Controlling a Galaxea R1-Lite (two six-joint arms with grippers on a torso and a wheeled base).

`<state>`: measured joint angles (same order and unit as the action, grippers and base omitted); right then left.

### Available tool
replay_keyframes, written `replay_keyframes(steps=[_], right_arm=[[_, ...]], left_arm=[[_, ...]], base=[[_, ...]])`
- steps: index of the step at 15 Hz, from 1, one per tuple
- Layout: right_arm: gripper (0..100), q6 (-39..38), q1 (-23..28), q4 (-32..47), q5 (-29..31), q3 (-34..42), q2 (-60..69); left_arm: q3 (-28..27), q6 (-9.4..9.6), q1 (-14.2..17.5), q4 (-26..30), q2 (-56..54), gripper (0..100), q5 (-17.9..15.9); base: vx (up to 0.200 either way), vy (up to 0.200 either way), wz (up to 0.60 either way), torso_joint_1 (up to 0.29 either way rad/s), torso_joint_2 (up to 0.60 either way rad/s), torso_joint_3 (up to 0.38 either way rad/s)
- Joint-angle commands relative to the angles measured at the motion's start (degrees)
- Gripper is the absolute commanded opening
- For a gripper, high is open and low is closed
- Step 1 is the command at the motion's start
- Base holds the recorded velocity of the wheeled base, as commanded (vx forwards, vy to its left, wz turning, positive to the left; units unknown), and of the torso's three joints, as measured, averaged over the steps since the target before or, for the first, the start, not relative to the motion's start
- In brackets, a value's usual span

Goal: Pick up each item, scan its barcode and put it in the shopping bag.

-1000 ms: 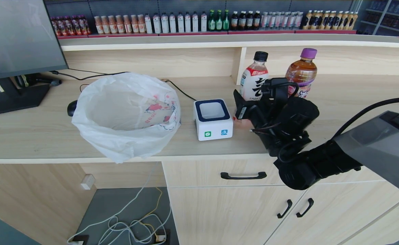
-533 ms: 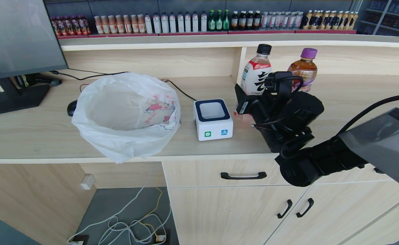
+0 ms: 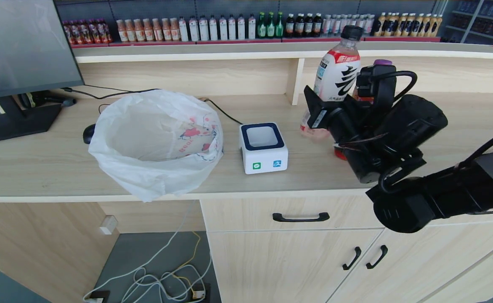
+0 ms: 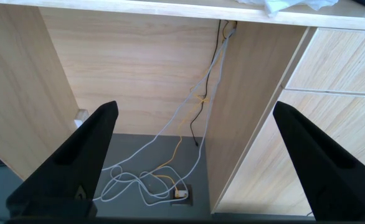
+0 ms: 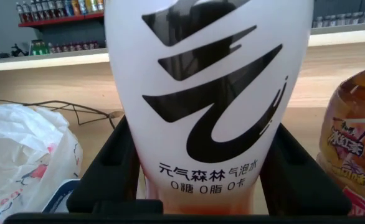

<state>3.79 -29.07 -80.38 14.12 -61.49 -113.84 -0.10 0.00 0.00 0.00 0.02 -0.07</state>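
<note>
A long counter of pale wood-grain laminate (image 3: 40, 164) runs across the room, with a raised ledge at its back and, behind that, a red-edged shelf lined with rows of drink bottles (image 3: 229, 27). Below the counter are drawers and cupboard doors with black bar handles (image 3: 300, 217), and an open knee space where grey, white and yellow cables (image 3: 158, 277) lie tangled on a dark floor. A dark flat monitor on a black stand (image 3: 19, 46) occupies the far left of the counter, with a black mouse (image 3: 88, 134) just beside the white, thin plastic shopping bag (image 3: 158, 139). The bag stands open-mouthed at the counter's front edge and carries red printing on its side. To its right sits a white cube-shaped scanner with a dark blue rim around its top window (image 3: 263, 147); its front face bears one green and one blue square icon. The right gripper (image 3: 328, 120) is clamped around the lower body of a clear plastic bottle with a black cap and a white label (image 3: 339, 71), held leaning to the right of the scanner and apparently off the counter. The label has a red band at the top, bold black brush strokes down its middle and a row of small dark characters beneath. Close behind stands an amber drink bottle with a purple cap (image 5: 350, 137), its label in yellow and red. The left gripper (image 4: 195, 106) is held higher than the counter top with its black fingers spread wide, grasping nothing.
</note>
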Motion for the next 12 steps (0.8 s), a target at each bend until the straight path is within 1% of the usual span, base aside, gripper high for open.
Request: replay_keyframes(steps=[1,4,5,8,10,12], right_arm=[[0,0.0,-1.0,0.2,-0.1,2.7,7.0],[0,-0.1,-1.3,0.2,-0.9,8.6,13.0],[0,-0.1,-1.3,0.1,-1.3,9.5,13.6],[0,-0.7,-1.8,-0.2,-3.1,19.9,19.8],[0,-2.4,-2.5,-0.3,-3.0,23.5,21.8],[0,-2.9,-4.2,-0.3,-3.1,27.6,24.1]], left_arm=[[0.0,0.0,0.0,0.0,0.0,100,0.0],[0.0,0.0,0.0,0.0,0.0,100,0.1],[0.0,0.0,0.0,0.0,0.0,100,0.0],[0.0,0.0,0.0,0.0,0.0,100,0.0],[0.0,0.0,0.0,0.0,0.0,100,0.0],[0.0,0.0,0.0,0.0,0.0,100,0.0]], base=[[0.0,0.0,0.0,0.0,0.0,0.0],[0.0,0.0,0.0,0.0,0.0,0.0],[0.0,0.0,0.0,0.0,0.0,0.0],[0.0,0.0,0.0,0.0,0.0,0.0],[0.0,0.0,0.0,0.0,0.0,0.0],[0.0,0.0,0.0,0.0,0.0,0.0]])
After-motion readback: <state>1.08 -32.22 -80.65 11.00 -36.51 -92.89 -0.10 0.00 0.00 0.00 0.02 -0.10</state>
